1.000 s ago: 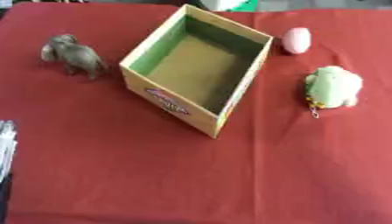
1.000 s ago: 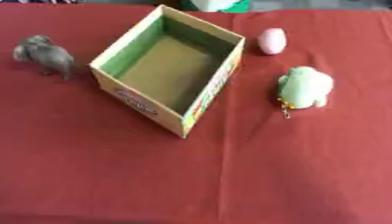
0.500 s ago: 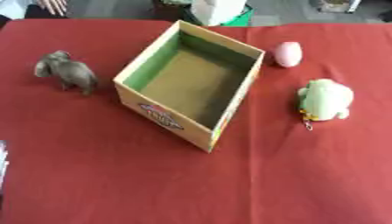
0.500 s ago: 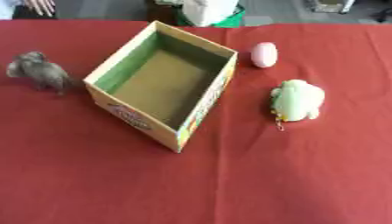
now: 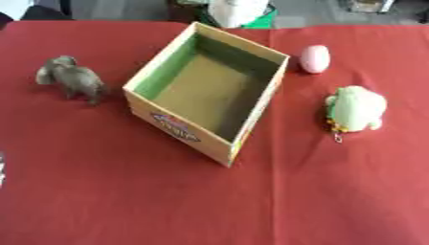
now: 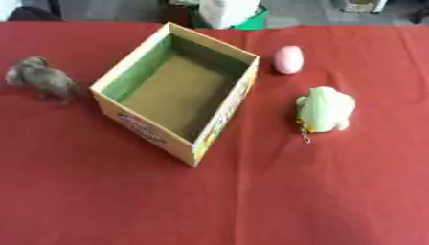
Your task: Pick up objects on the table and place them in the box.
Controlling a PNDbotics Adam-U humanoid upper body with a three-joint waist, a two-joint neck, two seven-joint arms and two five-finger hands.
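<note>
Open cardboard box [image 5: 179, 128] mid-frame on red table [image 5: 100, 201], nothing inside. Grey toy animal [image 5: 72, 81] at left; pink egg [image 5: 315, 59] upper right; pale green plush [image 5: 357, 108], perhaps a frog, at right. Neither hand visible, so grasp unknowable.

The box [image 5: 209, 91] stood open-topped in the middle of the red table [image 5: 126, 201], set askew, its walls the tallest thing there and nothing lying inside. Left of it a grey toy [image 5: 71, 79] stood apart from the wall, with a bare strip between. On the right a pink egg [image 5: 315, 59] lay near the far corner, just clear of the box, and a green plush [image 5: 356, 108] lay nearer, well apart from the wall, a small chain trailing from its near side. The whole near half of the table lay bare, as did the gap between egg and plush
</note>
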